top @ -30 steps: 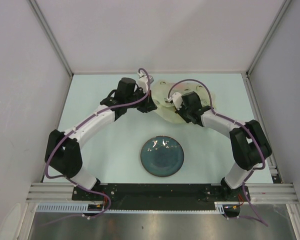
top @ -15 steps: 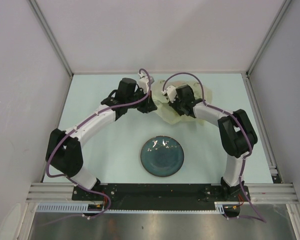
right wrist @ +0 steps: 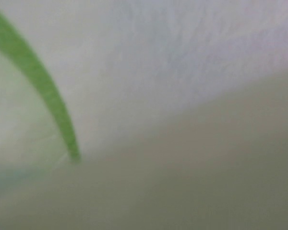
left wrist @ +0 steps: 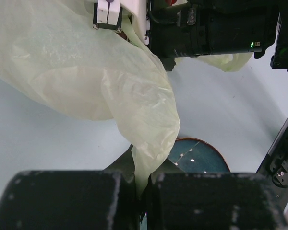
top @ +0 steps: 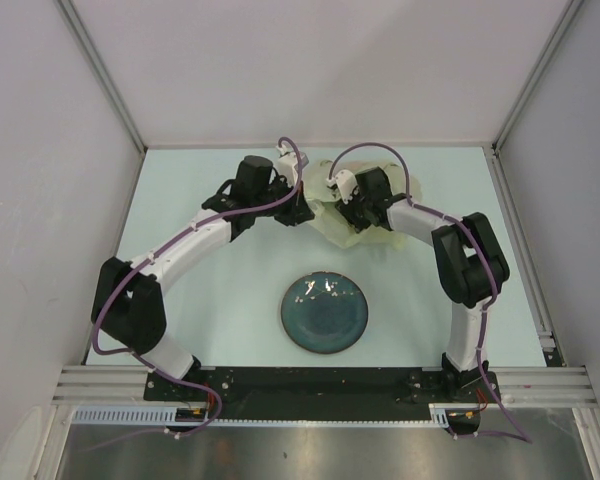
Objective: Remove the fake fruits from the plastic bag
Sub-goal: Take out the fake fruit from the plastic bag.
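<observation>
The pale yellow-green plastic bag [top: 327, 208] lies at the far middle of the table. My left gripper [top: 298, 212] is shut on a fold of the bag's edge [left wrist: 151, 143] and holds it up, as the left wrist view shows [left wrist: 143, 165]. My right wrist [top: 368, 198] reaches into the bag from the right, and its fingers are hidden by the film. The right wrist view is blurred: bag film [right wrist: 182, 72] fills it, with one green curved streak [right wrist: 43, 86] at the left. No fake fruit shows clearly in any view.
A dark blue-green round plate [top: 325, 312] sits on the table in front of the bag, between the arms; it also shows in the left wrist view [left wrist: 201, 160]. White walls enclose the table on the far, left and right sides.
My right arm has swung left and pushed its wrist further into the bag, its elbow drawing in. The left arm and the plate have not moved.
</observation>
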Available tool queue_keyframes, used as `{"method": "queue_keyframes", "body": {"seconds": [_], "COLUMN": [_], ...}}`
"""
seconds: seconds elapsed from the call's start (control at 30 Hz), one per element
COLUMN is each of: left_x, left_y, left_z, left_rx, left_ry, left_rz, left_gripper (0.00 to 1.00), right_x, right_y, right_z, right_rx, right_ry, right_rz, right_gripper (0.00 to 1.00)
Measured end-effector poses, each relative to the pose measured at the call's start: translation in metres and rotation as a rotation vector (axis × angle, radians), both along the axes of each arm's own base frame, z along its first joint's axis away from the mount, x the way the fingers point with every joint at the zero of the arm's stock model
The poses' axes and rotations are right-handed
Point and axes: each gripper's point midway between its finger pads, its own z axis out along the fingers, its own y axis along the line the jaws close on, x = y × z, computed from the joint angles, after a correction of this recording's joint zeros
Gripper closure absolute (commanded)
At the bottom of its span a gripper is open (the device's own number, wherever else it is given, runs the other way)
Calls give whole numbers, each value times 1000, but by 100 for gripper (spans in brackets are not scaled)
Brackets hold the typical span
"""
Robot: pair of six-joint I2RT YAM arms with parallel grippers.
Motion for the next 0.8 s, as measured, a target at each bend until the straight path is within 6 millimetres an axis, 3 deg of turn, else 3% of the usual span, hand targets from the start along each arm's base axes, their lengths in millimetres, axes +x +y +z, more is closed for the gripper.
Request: {"method": "queue_keyframes", "body": {"seconds": [0.13, 0.33, 0.5, 0.63, 0.8], "left_x": [0, 2, 2, 3, 5], "left_y": [0, -1, -2, -3, -1], "left_z": [0, 3, 2, 4, 4], "left_rx": [-1, -7, -7, -11, -1], "left_ry": [-2, -13, -13, -15, -29], "left_rz": [0, 0, -1, -3, -7], "left_gripper": [100, 100, 100, 100, 100], "right_x": [-10, -11, -17, -39, -66], "right_y": [1, 0, 1, 7, 27], "right_z": [-10, -15, -9, 31, 119], "right_rx": [-7, -22, -18, 18, 155], "right_ry": [47, 58, 73, 75, -18], "right_rz": [24, 33, 41, 80, 179], "right_gripper": [52, 77, 82, 86, 91]}}
